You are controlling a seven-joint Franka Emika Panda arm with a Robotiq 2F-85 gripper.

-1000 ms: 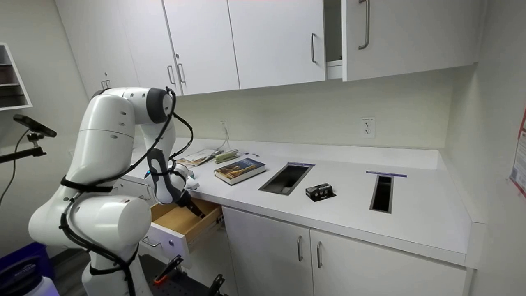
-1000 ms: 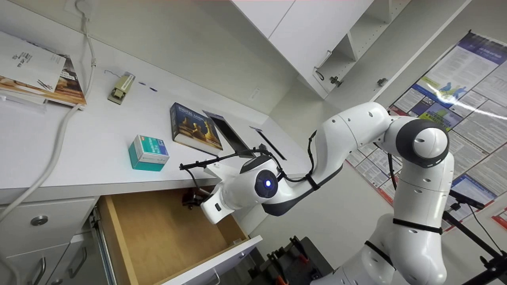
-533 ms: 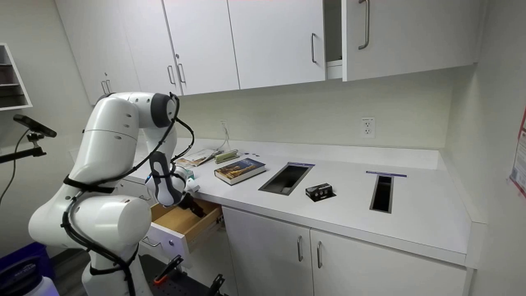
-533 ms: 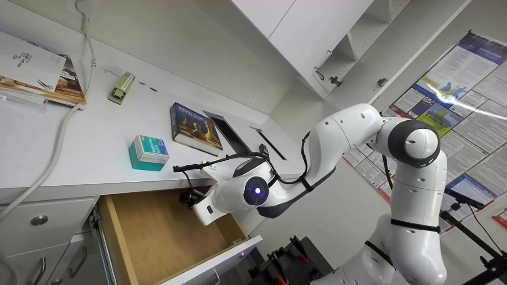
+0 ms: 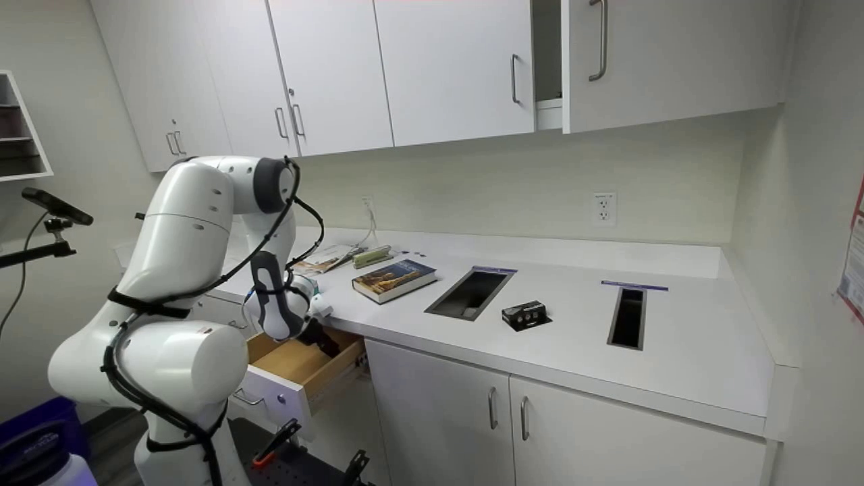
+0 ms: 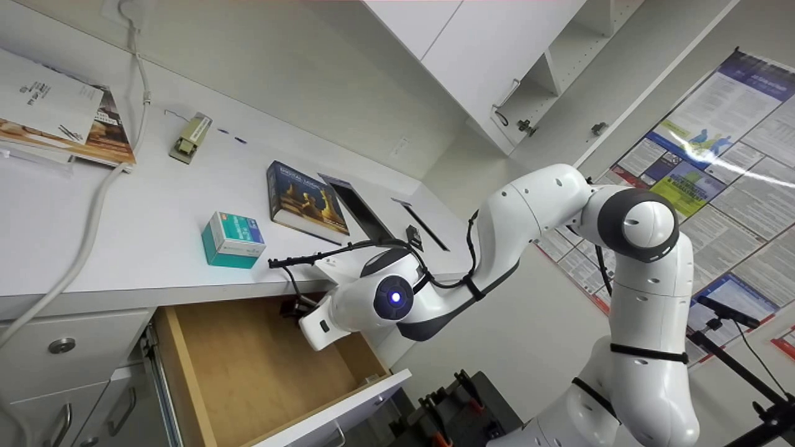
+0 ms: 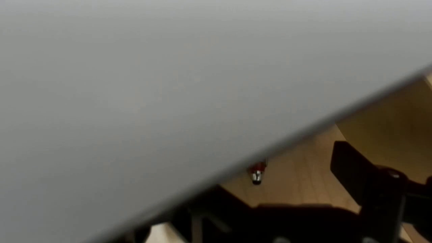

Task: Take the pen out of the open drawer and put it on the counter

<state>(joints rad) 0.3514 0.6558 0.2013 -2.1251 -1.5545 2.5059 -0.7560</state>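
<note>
Counter [image 6: 155, 261] — book [image 6: 307, 202], teal box [image 6: 231, 243] atop — partly hides pen [image 7: 257, 173]

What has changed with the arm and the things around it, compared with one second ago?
In an exterior view, the arm has shifted left and slightly down. Nothing was visibly grasped: the gripper is open, the pen unheld. The open drawer, book and teal box stayed in place.

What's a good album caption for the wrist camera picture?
The open gripper frames a pen, red and silver end showing in the wooden drawer past a blurred gray surface.
</note>
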